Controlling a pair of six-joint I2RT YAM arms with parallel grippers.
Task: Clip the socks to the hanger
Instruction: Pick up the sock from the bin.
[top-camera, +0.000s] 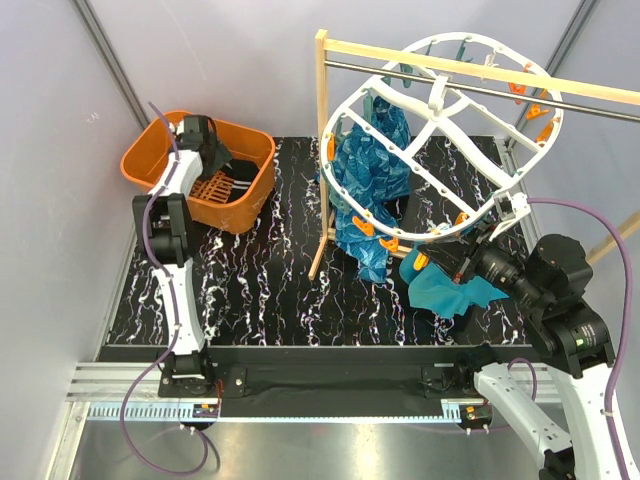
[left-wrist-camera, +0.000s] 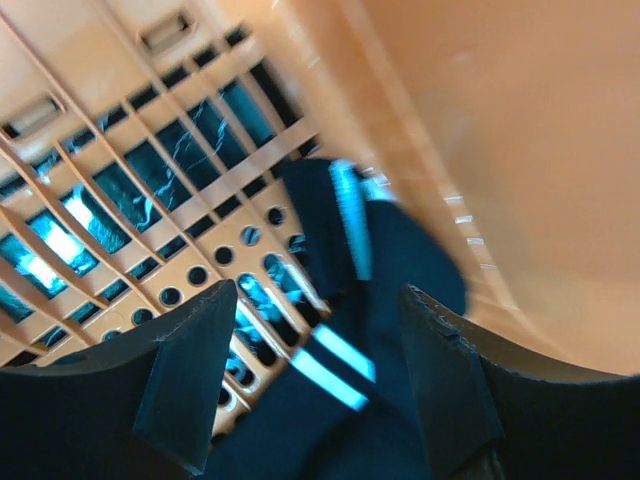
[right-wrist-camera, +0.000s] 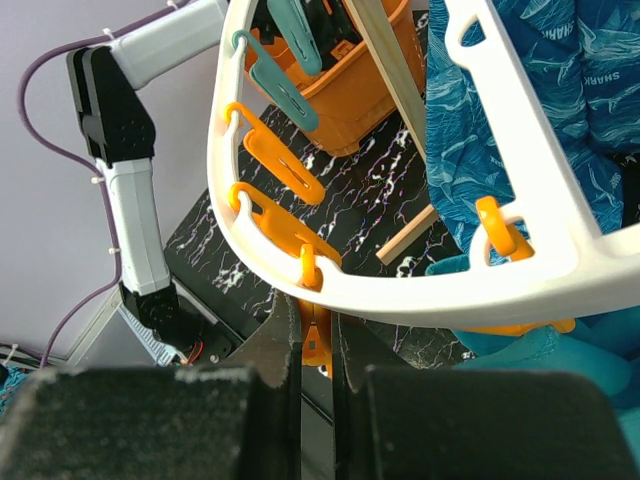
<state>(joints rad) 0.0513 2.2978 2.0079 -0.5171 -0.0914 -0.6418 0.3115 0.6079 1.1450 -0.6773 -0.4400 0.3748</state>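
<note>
Left gripper (left-wrist-camera: 312, 318), jaws spread, hangs in the orange plastic basket (left-wrist-camera: 520, 150) just above the black white-striped fabric socks (left-wrist-camera: 400, 260) on its floor; drop straight, pinch one cuff. Well right of the basket, right gripper (right-wrist-camera: 316, 328) squeezes an orange plastic clip (right-wrist-camera: 316, 350) of the white oval hanger (right-wrist-camera: 430, 292).

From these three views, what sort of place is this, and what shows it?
Likely a lab bench staged for laundry: two robot arms at a marbled table, a white clip hanger, an orange basket holding socks.
</note>
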